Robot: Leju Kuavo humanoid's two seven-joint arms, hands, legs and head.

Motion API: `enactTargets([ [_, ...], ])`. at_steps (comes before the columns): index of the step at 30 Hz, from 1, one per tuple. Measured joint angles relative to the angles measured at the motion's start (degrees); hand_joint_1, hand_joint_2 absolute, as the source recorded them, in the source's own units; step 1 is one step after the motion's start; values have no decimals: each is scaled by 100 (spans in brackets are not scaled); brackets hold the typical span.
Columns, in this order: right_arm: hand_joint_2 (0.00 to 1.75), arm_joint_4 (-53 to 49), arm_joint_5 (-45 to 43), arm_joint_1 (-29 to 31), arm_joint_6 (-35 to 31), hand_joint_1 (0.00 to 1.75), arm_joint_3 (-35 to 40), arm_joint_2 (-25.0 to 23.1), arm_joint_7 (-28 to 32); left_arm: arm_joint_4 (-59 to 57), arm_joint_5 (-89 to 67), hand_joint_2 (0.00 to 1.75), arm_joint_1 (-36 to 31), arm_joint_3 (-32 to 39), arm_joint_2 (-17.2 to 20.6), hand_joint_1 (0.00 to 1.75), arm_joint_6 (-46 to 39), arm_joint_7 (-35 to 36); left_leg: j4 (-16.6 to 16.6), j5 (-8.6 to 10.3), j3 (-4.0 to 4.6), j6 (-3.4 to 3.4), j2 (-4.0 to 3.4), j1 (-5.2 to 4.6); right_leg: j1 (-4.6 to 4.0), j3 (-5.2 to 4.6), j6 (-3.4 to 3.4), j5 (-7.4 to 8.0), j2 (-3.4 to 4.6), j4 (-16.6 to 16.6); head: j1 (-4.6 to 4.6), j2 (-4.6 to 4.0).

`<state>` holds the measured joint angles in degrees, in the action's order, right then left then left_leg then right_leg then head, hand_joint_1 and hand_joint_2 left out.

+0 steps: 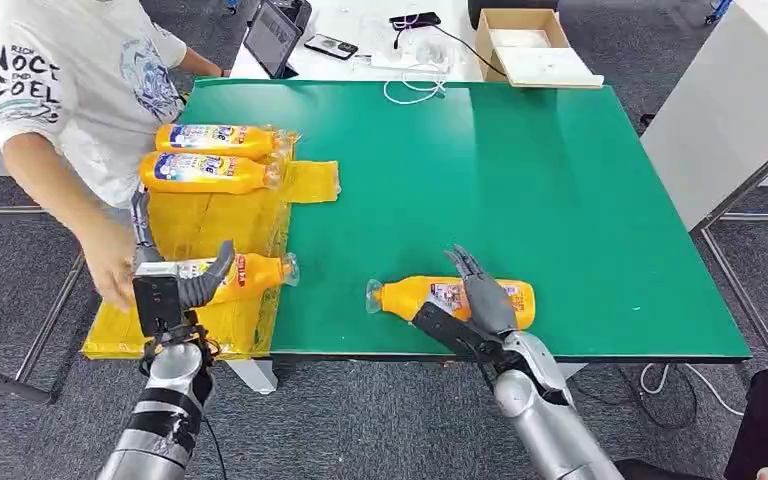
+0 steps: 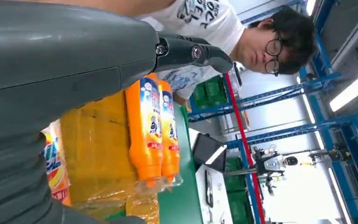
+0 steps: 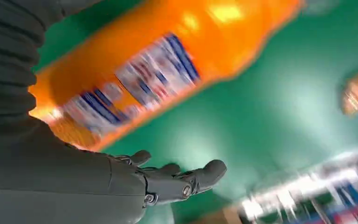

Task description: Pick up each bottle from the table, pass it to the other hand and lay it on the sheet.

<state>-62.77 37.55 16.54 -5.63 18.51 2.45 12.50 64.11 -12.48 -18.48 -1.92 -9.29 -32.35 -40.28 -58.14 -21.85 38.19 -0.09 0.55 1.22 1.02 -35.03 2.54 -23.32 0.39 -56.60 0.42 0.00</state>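
Yellow sheet (image 1: 210, 225) – three bottles (image 1: 210, 157), person's hand (image 1: 110, 265) alongside.

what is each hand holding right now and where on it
Left hand holds nothing, over the yellow sheet. Right hand reaches over the table bottle; grip unclear.

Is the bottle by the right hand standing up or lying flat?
Lying flat: the bottle rests lengthwise on the green table, cap pointing toward the yellow sheet.
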Motion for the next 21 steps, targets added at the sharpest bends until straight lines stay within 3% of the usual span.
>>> enactTargets([
  [21, 175, 1101, -94, 852, 784, 0, 358, 400, -37, -404, -22, 175, -83, -33, -116, 0, 262, 2, 0, 2, -13, 1, -4, -1, 1, 10, 1, 2, 1, 0, 2, 0],
])
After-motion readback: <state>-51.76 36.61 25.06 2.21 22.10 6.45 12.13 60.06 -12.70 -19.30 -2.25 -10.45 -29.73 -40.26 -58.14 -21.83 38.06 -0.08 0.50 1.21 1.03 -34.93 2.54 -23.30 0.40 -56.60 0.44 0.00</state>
